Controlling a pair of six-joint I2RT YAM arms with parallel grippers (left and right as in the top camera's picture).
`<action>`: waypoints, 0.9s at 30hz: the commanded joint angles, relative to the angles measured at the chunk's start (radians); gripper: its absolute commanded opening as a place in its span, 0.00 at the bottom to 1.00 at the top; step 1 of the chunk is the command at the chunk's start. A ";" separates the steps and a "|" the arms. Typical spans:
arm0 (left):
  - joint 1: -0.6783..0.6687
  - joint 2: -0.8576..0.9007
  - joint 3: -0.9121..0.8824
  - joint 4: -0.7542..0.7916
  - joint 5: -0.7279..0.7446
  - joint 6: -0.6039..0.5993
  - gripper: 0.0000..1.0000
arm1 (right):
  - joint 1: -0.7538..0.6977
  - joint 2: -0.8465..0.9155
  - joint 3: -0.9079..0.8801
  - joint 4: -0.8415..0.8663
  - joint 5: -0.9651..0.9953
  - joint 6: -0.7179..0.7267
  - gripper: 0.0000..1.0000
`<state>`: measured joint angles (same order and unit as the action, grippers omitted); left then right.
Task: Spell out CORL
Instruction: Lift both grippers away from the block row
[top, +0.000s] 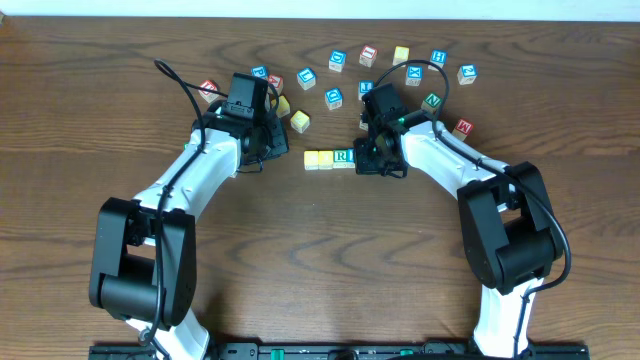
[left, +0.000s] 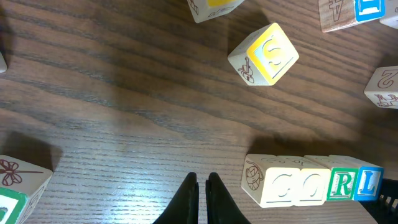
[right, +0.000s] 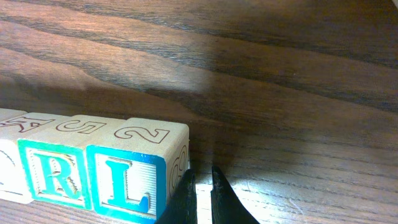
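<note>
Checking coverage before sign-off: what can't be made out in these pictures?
- Overhead: L block hidden under the right arm; scattered blocks' letters too small.
- Right wrist: C block and most of O block cut off by the left edge.
- Left wrist: top-edge block cut off by the frame.

- A robotics lab bench: the left arm (top: 190, 170) and right arm (top: 440, 160), white and black, rise from a black mounting rail (top: 330, 350) at the desk (top: 320, 260) edge.
- A loose cable (top: 165, 70) loops above the arms.
- Toy alphabet cubes (top: 336, 60) are scattered on the wood-grain top, beside a CORL row (top: 328, 158).
</note>
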<state>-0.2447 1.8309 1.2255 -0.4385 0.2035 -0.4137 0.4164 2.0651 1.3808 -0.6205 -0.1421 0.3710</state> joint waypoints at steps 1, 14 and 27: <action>0.003 -0.004 0.018 -0.002 -0.018 0.017 0.07 | 0.002 -0.016 -0.008 -0.006 0.005 -0.013 0.05; 0.136 -0.266 0.019 -0.064 -0.040 0.048 0.07 | -0.120 -0.218 0.002 -0.064 0.005 -0.039 0.12; 0.336 -0.566 0.023 -0.299 -0.039 0.152 0.07 | -0.169 -0.457 0.003 -0.190 0.035 -0.138 0.18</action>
<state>0.0536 1.3117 1.2259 -0.7128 0.1734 -0.3046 0.2596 1.6611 1.3796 -0.8001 -0.1154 0.2905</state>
